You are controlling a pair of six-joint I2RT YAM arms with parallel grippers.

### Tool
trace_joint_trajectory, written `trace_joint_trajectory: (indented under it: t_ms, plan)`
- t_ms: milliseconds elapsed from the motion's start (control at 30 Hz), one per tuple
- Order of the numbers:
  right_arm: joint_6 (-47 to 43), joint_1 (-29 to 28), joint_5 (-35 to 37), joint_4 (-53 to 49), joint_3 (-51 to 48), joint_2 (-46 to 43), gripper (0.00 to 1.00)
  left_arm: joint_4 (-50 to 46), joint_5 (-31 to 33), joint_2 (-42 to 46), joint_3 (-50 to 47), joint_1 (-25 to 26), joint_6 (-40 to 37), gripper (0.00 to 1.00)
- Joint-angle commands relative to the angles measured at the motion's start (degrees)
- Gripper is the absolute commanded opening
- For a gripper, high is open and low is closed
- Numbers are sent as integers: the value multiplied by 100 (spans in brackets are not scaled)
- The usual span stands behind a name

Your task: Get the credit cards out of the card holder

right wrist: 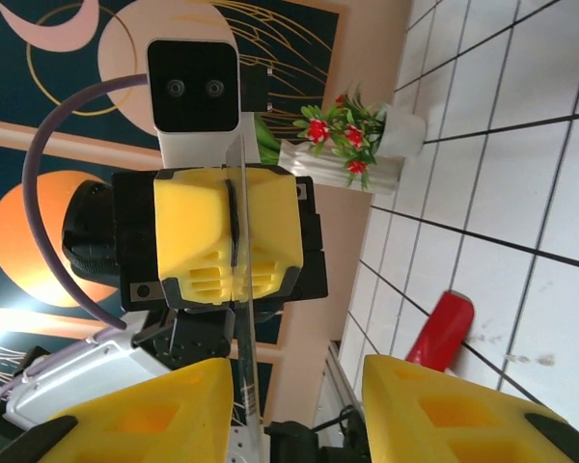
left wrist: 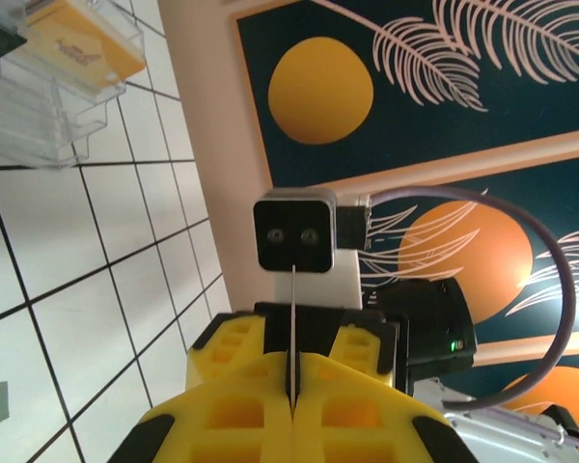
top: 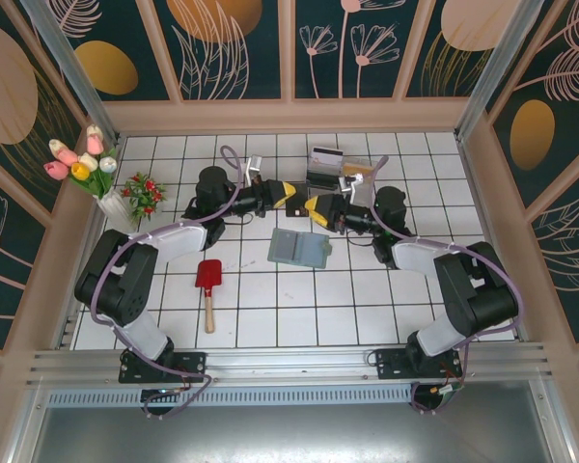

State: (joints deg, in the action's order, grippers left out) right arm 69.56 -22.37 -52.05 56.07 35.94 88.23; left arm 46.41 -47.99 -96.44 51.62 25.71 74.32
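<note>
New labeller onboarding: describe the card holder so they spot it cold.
On the white tiled table, look just on the base side of where the two yellow jaws meet. The card holder lies flat there, blue-grey and squarish. The clear plastic boxes beyond are see-through; the red scoop at left has a handle.

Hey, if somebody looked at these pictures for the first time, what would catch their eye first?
The two yellow-fingered grippers meeting tip to tip mid-table: the left gripper is shut on a thin card seen edge-on, with the right gripper open around it. Nearer the arm bases, the card holder lies opened flat on the white tiles, and a red shovel lies to its left.
</note>
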Motion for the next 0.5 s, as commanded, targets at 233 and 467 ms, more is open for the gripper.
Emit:
trace_joint_trajectory:
  t_ms: [233,467]
  plan:
    - [679,-325,794,1290,-51,-143,27,465,518,292,-46,-11,394,0]
    - [708,-381,889,1433,-26,-97,14,489,564,301,-115,-18,495,0]
